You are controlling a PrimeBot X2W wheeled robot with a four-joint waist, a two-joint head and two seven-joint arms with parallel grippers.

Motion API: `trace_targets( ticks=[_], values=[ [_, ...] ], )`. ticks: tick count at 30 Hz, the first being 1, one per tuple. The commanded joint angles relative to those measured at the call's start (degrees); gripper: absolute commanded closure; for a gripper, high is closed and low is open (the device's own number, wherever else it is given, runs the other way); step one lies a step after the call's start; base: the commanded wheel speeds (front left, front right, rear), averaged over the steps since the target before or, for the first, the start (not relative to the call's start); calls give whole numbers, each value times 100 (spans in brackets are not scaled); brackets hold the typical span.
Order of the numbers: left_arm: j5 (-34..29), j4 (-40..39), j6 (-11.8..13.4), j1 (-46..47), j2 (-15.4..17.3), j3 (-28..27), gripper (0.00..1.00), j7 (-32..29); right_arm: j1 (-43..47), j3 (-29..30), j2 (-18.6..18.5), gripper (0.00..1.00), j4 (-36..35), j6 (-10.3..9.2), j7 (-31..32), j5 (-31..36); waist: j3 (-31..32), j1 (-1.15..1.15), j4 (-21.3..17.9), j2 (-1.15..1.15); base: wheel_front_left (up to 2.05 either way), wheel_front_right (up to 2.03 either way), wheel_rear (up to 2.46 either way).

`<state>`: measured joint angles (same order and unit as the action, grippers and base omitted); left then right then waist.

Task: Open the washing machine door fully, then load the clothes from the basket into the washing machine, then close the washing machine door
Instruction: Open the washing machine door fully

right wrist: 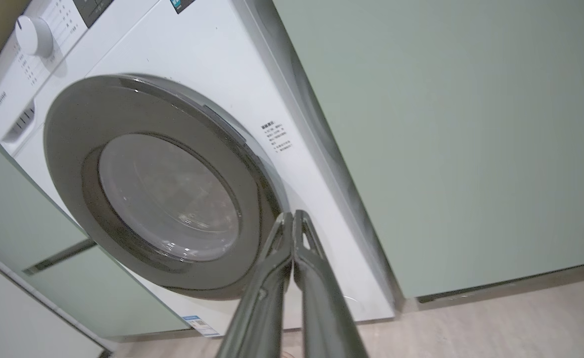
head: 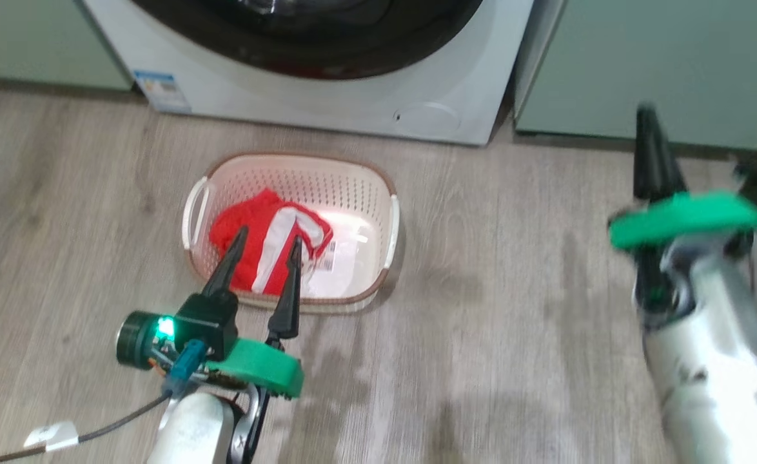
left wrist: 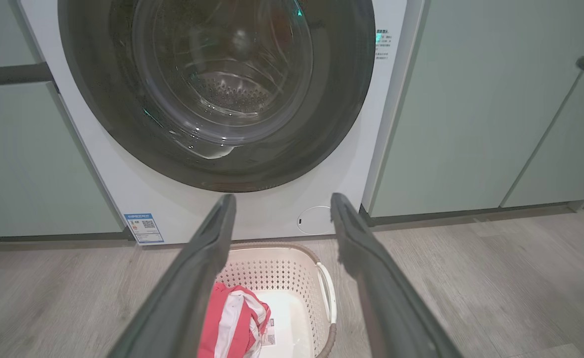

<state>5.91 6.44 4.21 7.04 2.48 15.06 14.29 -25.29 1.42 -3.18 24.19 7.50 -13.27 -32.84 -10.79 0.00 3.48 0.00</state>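
Hovering L claw abv clothes

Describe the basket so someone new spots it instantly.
Find the white front-loading washing machine between pale green cabinets. On the grey wood-look floor just before it sits a cream perforated plastic basket with brown rim and white side handles. Nothing else nearby holds a bright red, white-striped garment bundle.

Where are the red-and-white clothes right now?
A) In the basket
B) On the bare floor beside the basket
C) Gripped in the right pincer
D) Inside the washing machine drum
A: the clothes lie inside the basket, which stands in front of the closed washing machine door.
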Motion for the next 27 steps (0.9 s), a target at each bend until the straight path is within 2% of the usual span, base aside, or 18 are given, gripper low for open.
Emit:
trace_targets(
  ticks=[1,7,11,16,22,27],
  values=[
    [20,-196,-5,187,40,-127,0,71,-326,-160,-69,100,-139,-1,72,-208,-191,0,123,0,0,0,0],
    [5,-255,-46,491,40,-94,0,71,-1609,-134,-476,100,154,-1,952,-1723,-608,0,345,0,0,0,0],
    [56,-379,-14,707,40,-89,0,71,-2476,-83,-703,100,411,-1,1548,-2331,-962,0,476,0,0,0,0],
    [122,-563,50,930,40,-53,0,71,-3594,-136,-922,100,873,-1,2255,-2858,-1375,0,622,0,0,0,0],
    [93,-592,-12,1091,40,26,0,71,-4441,-199,-1018,100,1342,-1,2583,-3065,-1716,0,762,0,0,0,0],
    [247,-599,38,1188,40,53,0,71,-5077,-44,-945,100,1779,-1,2812,-3411,-1920,0,890,0,0,0,0]
  ],
)
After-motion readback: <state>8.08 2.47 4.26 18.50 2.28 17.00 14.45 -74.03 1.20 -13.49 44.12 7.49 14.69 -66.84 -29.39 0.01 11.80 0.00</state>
